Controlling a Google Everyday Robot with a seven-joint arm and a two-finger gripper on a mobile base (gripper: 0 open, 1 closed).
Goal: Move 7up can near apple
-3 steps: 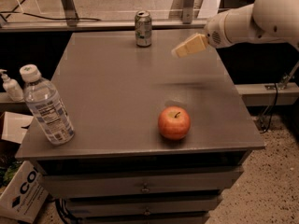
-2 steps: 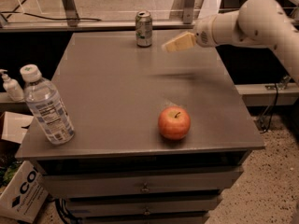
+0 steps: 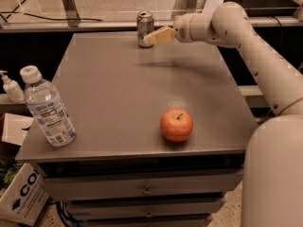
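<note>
The 7up can (image 3: pixel 144 26) stands upright at the far edge of the grey table (image 3: pixel 118 93), a silvery can with a silver top. The red-orange apple (image 3: pixel 176 125) sits near the table's front right, stem up. My gripper (image 3: pixel 150 39) reaches in from the right on the white arm, and its cream fingertips are right at the can's right side, a little above the table. The apple is far from the can, toward the front.
A clear plastic water bottle (image 3: pixel 47 109) stands at the table's front left. A soap dispenser (image 3: pixel 10 86) sits on a ledge to the left. A cardboard box (image 3: pixel 23 197) lies on the floor at lower left. Drawers run below the table.
My arm has swung left across the back of the table, bringing the gripper from the right side up to the can. The can, apple and bottle have not moved.
</note>
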